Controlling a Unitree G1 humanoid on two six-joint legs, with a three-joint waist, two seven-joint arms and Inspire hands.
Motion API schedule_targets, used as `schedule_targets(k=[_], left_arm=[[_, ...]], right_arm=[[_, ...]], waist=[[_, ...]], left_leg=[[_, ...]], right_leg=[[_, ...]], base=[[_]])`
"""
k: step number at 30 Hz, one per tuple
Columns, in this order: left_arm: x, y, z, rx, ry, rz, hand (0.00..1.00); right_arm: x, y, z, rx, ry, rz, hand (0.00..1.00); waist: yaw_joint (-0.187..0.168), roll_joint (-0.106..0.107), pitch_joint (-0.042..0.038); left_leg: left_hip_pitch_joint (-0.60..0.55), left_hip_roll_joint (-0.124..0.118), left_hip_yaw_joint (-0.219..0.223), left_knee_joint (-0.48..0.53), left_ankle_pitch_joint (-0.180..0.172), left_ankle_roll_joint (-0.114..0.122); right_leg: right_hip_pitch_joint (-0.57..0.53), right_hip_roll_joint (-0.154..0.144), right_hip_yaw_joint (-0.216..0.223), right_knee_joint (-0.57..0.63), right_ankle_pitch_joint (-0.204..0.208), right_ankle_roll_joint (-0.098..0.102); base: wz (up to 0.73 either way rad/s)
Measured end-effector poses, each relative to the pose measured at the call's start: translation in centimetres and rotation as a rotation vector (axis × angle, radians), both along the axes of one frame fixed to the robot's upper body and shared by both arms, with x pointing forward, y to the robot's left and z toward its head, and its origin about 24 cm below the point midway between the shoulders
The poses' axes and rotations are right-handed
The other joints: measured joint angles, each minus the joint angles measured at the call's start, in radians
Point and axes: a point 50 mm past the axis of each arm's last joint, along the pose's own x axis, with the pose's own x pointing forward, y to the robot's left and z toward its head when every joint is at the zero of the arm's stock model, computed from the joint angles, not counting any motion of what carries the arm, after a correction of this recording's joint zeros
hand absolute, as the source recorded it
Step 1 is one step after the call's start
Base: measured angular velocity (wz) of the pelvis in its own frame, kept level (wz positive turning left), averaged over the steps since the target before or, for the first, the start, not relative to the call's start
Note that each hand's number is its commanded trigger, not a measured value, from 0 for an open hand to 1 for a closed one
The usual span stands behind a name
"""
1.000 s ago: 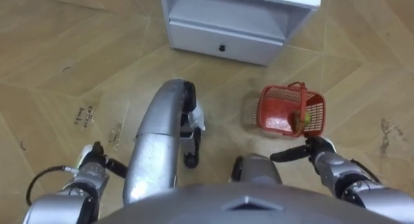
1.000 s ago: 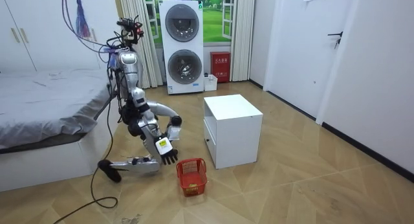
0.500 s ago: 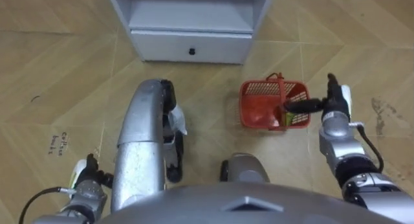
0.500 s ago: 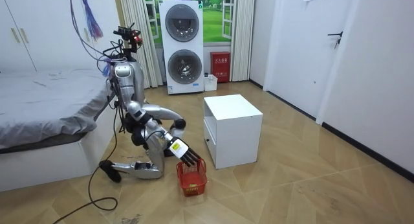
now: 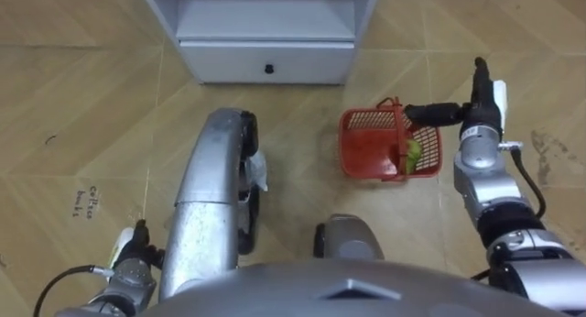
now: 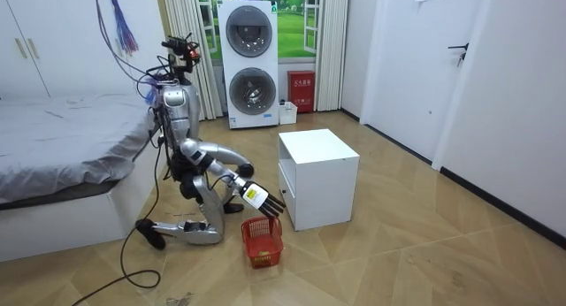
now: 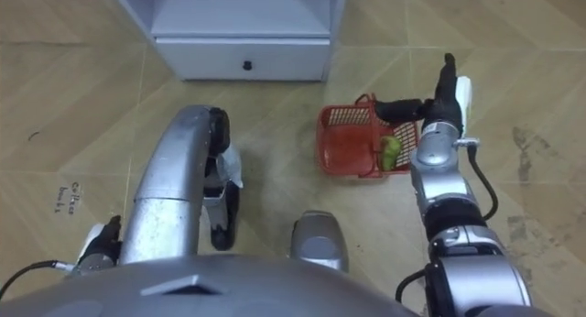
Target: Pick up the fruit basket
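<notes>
We find the red fruit basket (image 5: 370,158) standing on the wooden floor (image 5: 82,97), opening upward, to the right of the robot's knee and just short of the white cabinet (image 5: 265,28). Its long axis runs left to right, roughly parallel to the cabinet's drawer (image 5: 220,61). The handle (image 5: 400,134) arches upright across the short way. A green fruit (image 5: 413,152) lies in the right end, partly behind the handle.

The right hand (image 5: 477,115) hangs above the basket's right end. Its fingers are straight and close together, pointing towards the cabinet, with the thumb stretched left over the far right corner. It holds nothing. We cannot tell whether the thumb touches the rim or handle.

Against the room view of half a second ago, the right hand (image 6: 262,198) has reached further forward above the basket (image 6: 263,240), which has not moved. The eye views have shifted slightly as a whole.

The left hand (image 5: 129,254) sits low at the lower left edge, beside the thigh; its state we cannot tell. In the room view the robot kneels on the floor between the bed (image 6: 62,156) and the cabinet (image 6: 318,178).
</notes>
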Motion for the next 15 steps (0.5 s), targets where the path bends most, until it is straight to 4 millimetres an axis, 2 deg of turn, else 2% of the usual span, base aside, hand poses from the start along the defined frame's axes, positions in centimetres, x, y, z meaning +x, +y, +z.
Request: schedule_targets(k=[1,4,8,11,15], left_arm=[[-0.1,0.0,0.0,-0.002,0.002,0.004,0.00],[-0.5,0.0,-0.1,-0.013,0.016,0.005,0.00],[-0.9,0.1,-0.1,-0.018,0.026,0.027,0.00],[-1.1,0.0,-0.1,-0.017,0.036,0.003,0.00],[-1.1,-0.2,-0.2,-0.035,0.051,-0.027,0.00]], right_arm=[[-0.1,0.0,-0.2,0.001,0.012,0.000,0.00],[-0.7,-0.4,-1.0,0.025,0.056,-0.030,0.00],[-1.2,-0.5,-1.6,0.037,0.101,-0.033,0.00],[-0.7,-0.3,-1.7,0.040,0.115,-0.026,0.00],[-0.3,-0.8,-1.6,0.023,0.135,-0.030,0.00]], waist=[[0.010,0.008,0.0046],[0.036,0.034,0.0110],[0.059,0.069,0.0121],[0.062,0.081,0.0117],[0.082,0.083,0.0134]], left_leg=[[-0.006,0.000,0.000,0.001,0.000,0.000],[-0.020,0.000,0.003,0.004,0.000,0.000],[-0.025,-0.002,0.007,0.002,0.001,0.000],[-0.032,-0.002,0.008,-0.001,0.002,-0.003],[-0.038,-0.001,0.010,-0.002,0.003,-0.004]], right_leg=[[-0.006,0.000,0.000,0.000,0.000,0.000],[-0.020,-0.004,0.001,0.000,0.000,0.001],[-0.025,-0.007,0.004,-0.001,-0.001,0.001],[-0.034,-0.007,0.003,0.002,-0.001,0.001],[-0.040,-0.010,0.001,0.003,-0.001,0.001]], base=[[0.04],[0.00],[0.00],[0.01],[0.02]])
